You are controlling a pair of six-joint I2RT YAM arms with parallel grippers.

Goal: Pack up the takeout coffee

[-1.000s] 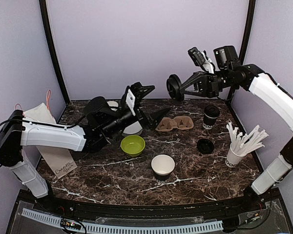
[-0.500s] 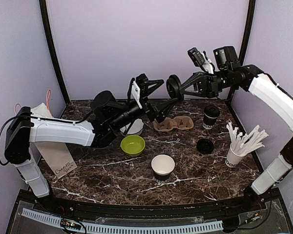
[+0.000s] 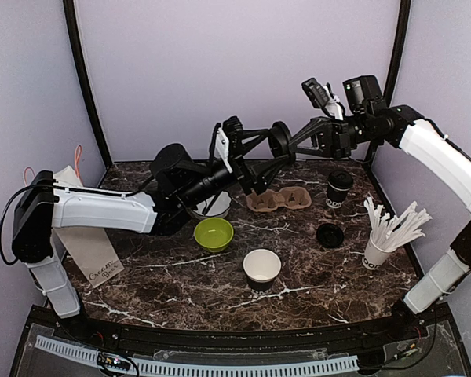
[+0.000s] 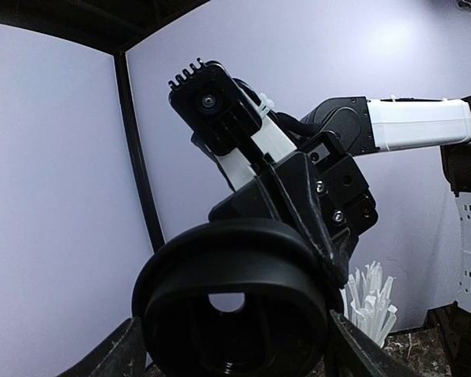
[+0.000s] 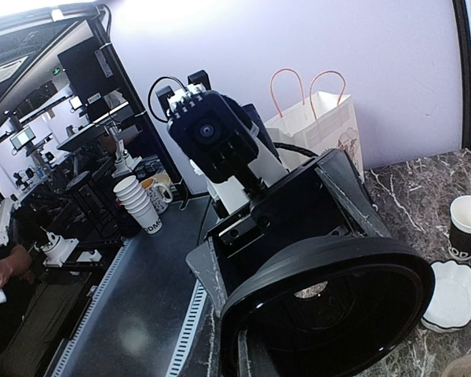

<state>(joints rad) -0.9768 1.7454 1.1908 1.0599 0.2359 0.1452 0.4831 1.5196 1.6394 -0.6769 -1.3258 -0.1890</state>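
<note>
The right gripper (image 3: pixel 294 141) pinches a black lid (image 3: pixel 280 142) by its rim, high over the far side of the desk (image 3: pixel 173 275). The left gripper (image 3: pixel 261 159) stands wide, straddling that lid; I cannot tell if it touches. The lidded coffee cup (image 3: pixel 339 188) stands far right on the desk. The left should close squarely across the rim before the right lets go.

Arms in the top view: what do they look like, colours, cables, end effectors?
The left arm and right arm have white shells between black joints. A black cable loops by the left arm's base. The left end effector and right end effector are black, two-fingered.
</note>
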